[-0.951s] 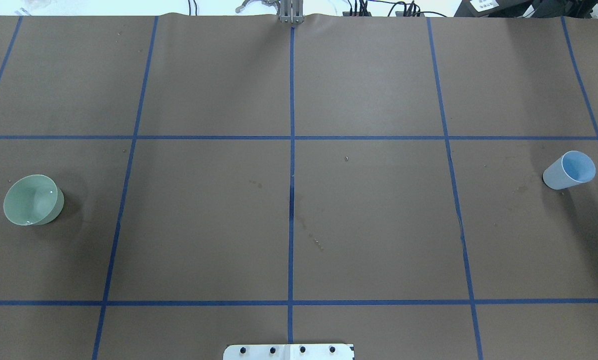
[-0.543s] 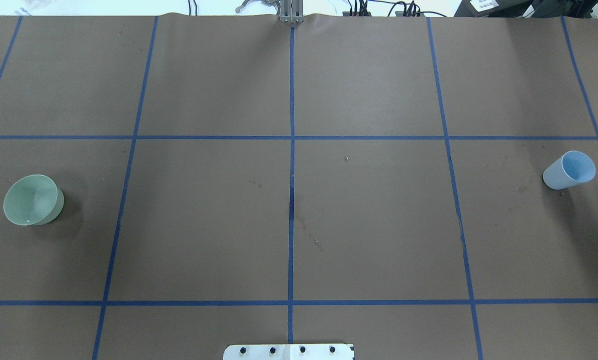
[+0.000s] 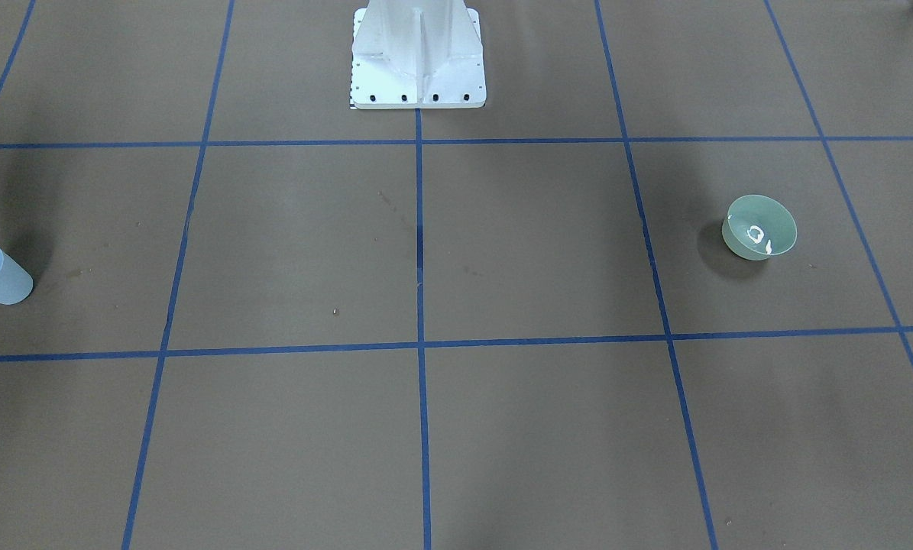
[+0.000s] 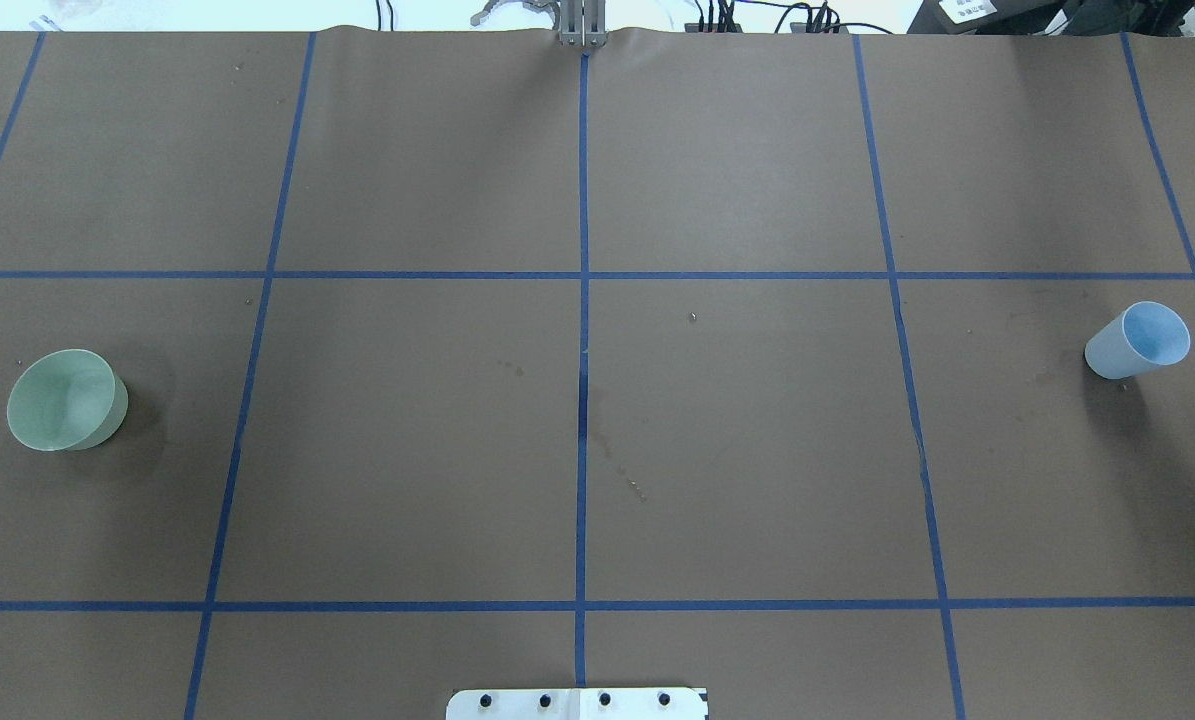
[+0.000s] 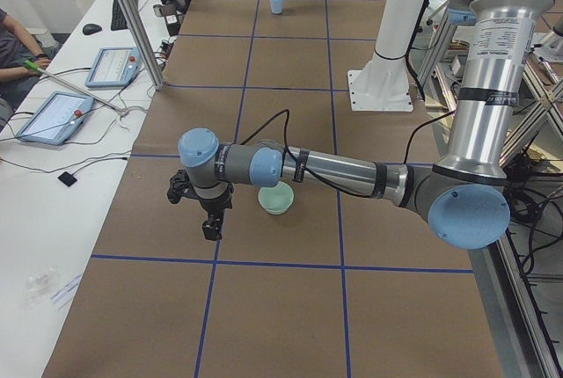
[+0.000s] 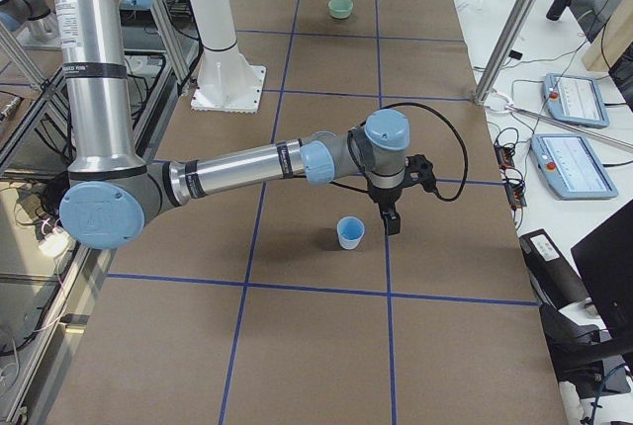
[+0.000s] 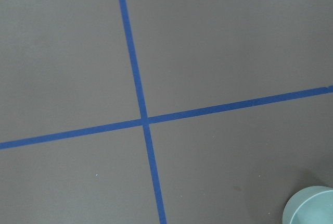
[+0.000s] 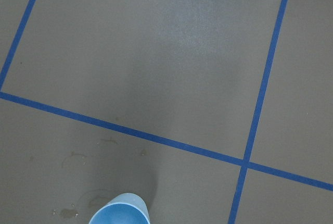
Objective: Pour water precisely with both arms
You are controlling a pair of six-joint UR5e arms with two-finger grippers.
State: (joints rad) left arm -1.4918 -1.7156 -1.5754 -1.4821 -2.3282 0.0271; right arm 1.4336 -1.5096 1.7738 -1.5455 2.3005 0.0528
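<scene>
Blue cup (image 4: 1140,340) far right of the overhead, green bowl (image 4: 65,400) far left. Right gripper (image 6: 392,219) hangs beside the cup, left gripper (image 5: 211,224) by the bowl; I can't tell how either's jaws stand. A careless approach could topple the cup.

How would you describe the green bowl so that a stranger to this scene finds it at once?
The brown table is divided into squares by blue tape. In the middle row, at the end on the robot's left, stands the green bowl. It is pale green, wide and low; the blue cup at the opposite end is narrow and taller.
</scene>
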